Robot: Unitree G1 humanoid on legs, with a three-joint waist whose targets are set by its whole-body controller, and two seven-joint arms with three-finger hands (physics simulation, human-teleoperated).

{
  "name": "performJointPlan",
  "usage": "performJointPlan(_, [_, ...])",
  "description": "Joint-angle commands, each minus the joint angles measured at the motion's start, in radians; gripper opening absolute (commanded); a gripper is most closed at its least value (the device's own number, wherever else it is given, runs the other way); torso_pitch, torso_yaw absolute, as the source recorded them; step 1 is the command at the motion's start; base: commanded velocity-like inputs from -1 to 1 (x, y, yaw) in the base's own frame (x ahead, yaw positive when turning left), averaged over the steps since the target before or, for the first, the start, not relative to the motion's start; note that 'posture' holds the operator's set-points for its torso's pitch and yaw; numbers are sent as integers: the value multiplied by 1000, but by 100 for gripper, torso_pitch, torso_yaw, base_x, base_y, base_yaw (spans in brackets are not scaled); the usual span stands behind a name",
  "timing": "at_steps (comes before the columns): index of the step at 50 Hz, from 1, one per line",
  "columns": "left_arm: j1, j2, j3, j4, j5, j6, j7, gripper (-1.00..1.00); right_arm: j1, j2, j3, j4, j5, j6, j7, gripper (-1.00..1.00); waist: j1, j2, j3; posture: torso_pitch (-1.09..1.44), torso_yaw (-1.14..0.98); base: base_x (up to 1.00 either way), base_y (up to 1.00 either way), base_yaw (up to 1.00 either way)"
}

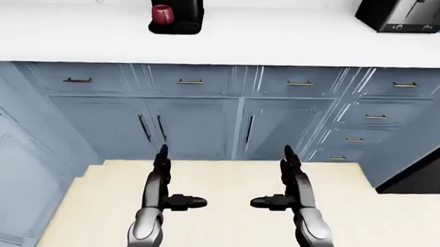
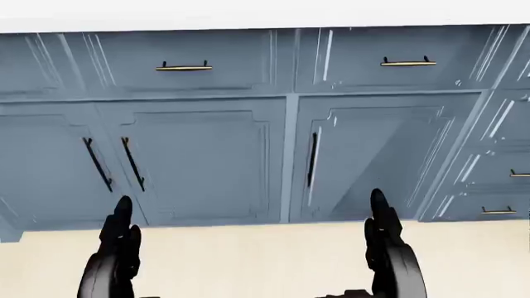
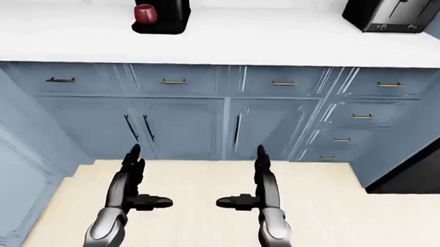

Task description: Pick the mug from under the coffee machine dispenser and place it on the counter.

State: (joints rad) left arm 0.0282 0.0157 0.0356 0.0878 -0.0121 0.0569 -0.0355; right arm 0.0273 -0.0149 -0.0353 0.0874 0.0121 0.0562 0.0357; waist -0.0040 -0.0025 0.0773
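1. The small red ceramic mug [image 1: 161,14] sits upper left, on the white counter [image 1: 281,40] under the black coffee machine [image 1: 177,6].
2. Left robot hand [image 1: 175,182] and right robot hand [image 1: 285,183] are both released, holding nothing, low in frame.
3. I'd walk closer and drift left before reaching.

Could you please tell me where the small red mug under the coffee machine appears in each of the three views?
Left-eye view: the small red mug sits top left of centre, against the black coffee machine.
Right-eye view: top left, further left, on the white counter.
Head view: not in it; only blue cabinets show.
Shared landmark: the paired black vertical door handles.
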Motion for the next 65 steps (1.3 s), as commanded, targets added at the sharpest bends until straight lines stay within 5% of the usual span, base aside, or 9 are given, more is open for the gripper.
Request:
performJointPlan(1, [-31,13,5,-160,-30,-55,-35,100,-25,-8,3,-128,4,-45,12,100,-2,-8,-1,0,0,0,0,0])
performJointPlan(3, [-67,35,49,-274,-48,61,-19,100,-91,-49,-40,-204,21,26,40,100,7,-1,-64,0,0,0,0,0])
performJointPlan(5, [-70,34,54,-281,-46,70,-20,100,-93,-46,-46,-206,18,30,48,100,5,-10,-25,0,0,0,0,0])
performJointPlan(7, [-70,33,55,-282,-44,70,-21,100,-90,-43,-46,-208,14,29,51,100,7,-9,-66,0,0,0,0,0])
performJointPlan(13, [-81,38,69,-293,-48,86,-22,100,-96,-42,-55,-217,15,41,56,100,9,-4,-87,0,0,0,0,0])
performJointPlan(30, [-157,99,164,-407,-92,200,-15,100,-251,-133,-145,-299,50,180,30,100,8,-3,-91,0,0,0,0,0])
performJointPlan(44, [-260,204,275,-490,-154,329,6,100,-384,-250,-241,-325,99,256,24,100,7,-1,-74,0,0,0,0,0])
performJointPlan(55, [-360,363,411,-522,-238,429,30,100,-500,-382,-314,-265,154,293,7,100,6,1,-66,0,0,0,0,0])
performJointPlan(65, [-434,483,470,-560,-320,524,83,100,-563,-466,-337,-254,203,310,-15,100,5,6,-58,0,0,0,2,0])
